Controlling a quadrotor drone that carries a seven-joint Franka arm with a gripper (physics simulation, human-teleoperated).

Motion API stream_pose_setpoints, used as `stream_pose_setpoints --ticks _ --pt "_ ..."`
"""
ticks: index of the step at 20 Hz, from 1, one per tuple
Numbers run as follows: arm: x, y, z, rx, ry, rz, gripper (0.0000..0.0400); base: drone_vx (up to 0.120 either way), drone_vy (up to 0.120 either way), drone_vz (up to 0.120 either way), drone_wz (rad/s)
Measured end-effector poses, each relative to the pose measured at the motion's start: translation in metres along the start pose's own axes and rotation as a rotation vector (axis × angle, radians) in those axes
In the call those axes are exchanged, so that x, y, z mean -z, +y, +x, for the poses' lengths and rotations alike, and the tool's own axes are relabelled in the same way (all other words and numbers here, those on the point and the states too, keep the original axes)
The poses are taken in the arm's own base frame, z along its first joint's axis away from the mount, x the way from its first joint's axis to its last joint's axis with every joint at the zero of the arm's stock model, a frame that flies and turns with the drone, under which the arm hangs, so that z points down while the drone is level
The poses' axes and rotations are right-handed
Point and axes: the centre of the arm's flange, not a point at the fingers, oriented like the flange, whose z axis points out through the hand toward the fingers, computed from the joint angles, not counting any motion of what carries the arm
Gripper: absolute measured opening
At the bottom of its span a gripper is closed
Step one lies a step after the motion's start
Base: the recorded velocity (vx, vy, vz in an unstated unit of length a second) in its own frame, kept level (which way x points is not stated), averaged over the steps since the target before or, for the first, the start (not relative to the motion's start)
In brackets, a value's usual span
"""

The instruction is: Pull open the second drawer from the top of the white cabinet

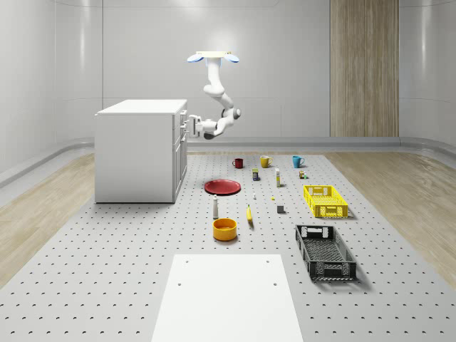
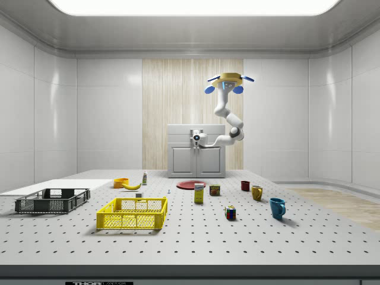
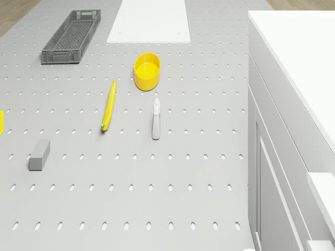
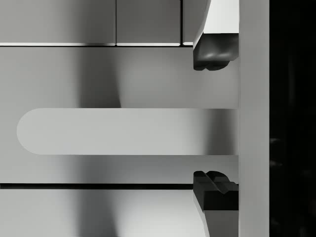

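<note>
The whole-scene view looks down from high at one end of the desk (image 1: 107, 285), far off, with the white cabinet (image 1: 135, 153) at its left. The side view sits low at the desk's edge, facing the cabinet front squarely from afar. Both share the yellow crate (image 1: 325, 200) and the red plate (image 1: 222, 187). The drone view looks down beside the cabinet. The wrist view sits very close to a drawer handle (image 4: 123, 131).

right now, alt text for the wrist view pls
Close on the white cabinet front, the tool is open, its dark fingertips straddling a horizontal rounded drawer handle, without touching it.
</note>
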Motion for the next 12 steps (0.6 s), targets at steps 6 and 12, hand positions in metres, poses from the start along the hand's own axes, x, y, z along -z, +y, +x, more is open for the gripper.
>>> stream_pose_setpoints --ticks 6,12 --pt "-0.0070 0.0037 0.0038 0.000 0.000 0.000 0.0300 0.000 0.000 0.000 0.000" --pt "-0.0113 0.0028 0.0029 0.000 0.000 0.000 0.0300 0.000 0.000 0.000 0.000"
